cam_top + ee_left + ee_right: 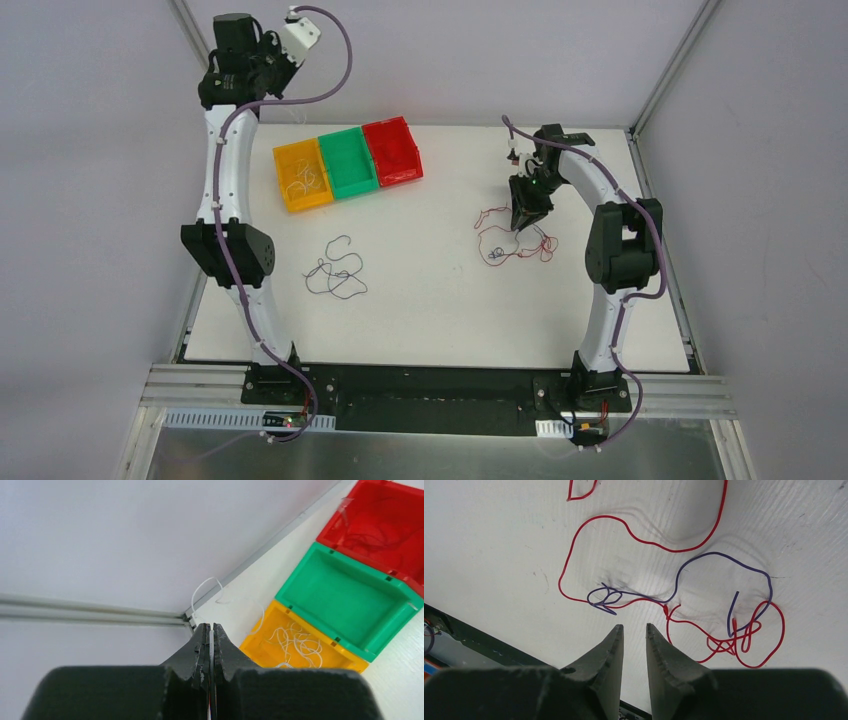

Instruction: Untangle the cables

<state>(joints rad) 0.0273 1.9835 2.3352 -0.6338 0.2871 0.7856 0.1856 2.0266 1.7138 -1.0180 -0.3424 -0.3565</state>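
Left gripper [210, 627], raised at the upper left, was pinched shut on a white cable [205, 586] that trailed toward the yellow bin [259, 641]. Right gripper [634, 627], jaws slightly parted and empty, hovered over the table [430, 310] at centre right, above the tangled red cable [644, 541] and purple cable [724, 555]. Left of centre lay a dark cable [335, 270].

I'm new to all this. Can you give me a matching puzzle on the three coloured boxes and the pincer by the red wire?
1 yellow box
2 green box
3 red box
4 right pincer

A dark wires inside
B open, near red wire and purple wire
C white wires inside
D nothing inside

Pairs: 1-C, 2-D, 3-A, 4-B
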